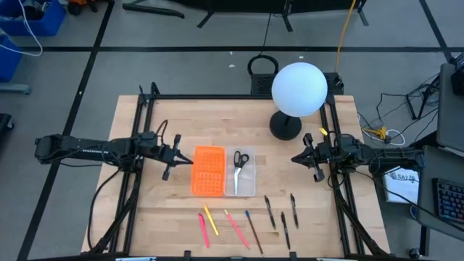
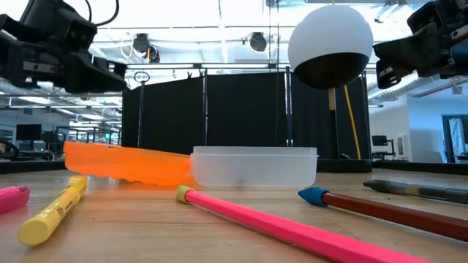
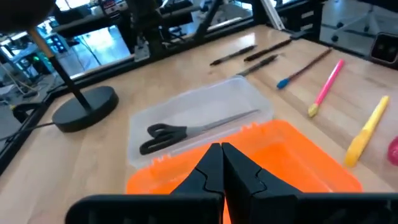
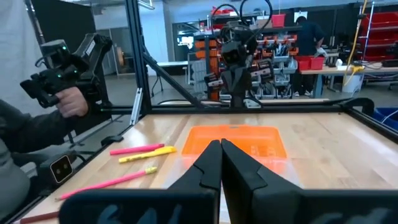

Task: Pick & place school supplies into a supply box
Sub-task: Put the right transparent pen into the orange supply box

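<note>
Your left gripper [image 1: 168, 156] hangs above the table just beside the orange half of the supply box [image 1: 208, 171], on its outer side; in its wrist view the two fingers [image 3: 210, 169] are pressed together with nothing between them. Your right gripper [image 1: 307, 159] hangs over the other side of the table, near the black base of the white globe lamp [image 1: 298, 88], well apart from the box. Its fingers [image 4: 211, 163] are also together and hold nothing.

The box lies open in the middle of the table [image 1: 145, 217], orange half toward your left arm and clear tray [image 1: 241, 174] toward your right. The scissors [image 1: 238, 164] already lie inside the clear tray, black handles toward the lamp end.

The rest of the supplies are still on the wood in a loose row in front of the box. From your left you have a pink pen [image 1: 203, 228], a yellow pen [image 1: 210, 220] beside it, a long pink pencil [image 1: 235, 227] and a brown pencil with a blue cap [image 1: 253, 229]. Three dark pens [image 1: 283, 214] lie a little farther toward your right arm.

In the right wrist view a person's hand [image 4: 73, 103] grips a black controller [image 4: 59, 71] beyond the table's edge.
</note>
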{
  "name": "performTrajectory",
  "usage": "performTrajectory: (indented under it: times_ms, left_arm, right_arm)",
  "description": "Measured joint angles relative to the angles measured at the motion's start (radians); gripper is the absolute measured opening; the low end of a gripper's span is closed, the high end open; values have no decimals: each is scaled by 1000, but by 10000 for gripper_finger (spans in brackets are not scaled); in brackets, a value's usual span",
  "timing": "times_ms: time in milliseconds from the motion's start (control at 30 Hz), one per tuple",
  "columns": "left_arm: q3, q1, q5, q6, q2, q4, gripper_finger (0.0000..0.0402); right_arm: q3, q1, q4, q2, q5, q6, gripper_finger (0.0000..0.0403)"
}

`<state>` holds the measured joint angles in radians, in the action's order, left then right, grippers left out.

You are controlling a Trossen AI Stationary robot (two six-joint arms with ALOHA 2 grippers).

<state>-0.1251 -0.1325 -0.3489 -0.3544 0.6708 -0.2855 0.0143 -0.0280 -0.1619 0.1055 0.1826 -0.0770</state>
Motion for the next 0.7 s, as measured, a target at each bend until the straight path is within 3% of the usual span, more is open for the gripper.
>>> performTrajectory:
  times_ms: [367,500,700]
  left_arm:
    - [94,-146,-226,17,-209,0,2]
    - [115,-172,-265,27,-285,33,2]
    - [115,-175,-265,60,-327,41,4]
  right_arm:
    - [0,28,-60,14,-15,-44,0]
    - [6,59,-108,46,-166,-42,0]
    - [109,163,-81,201,-287,-42,0]
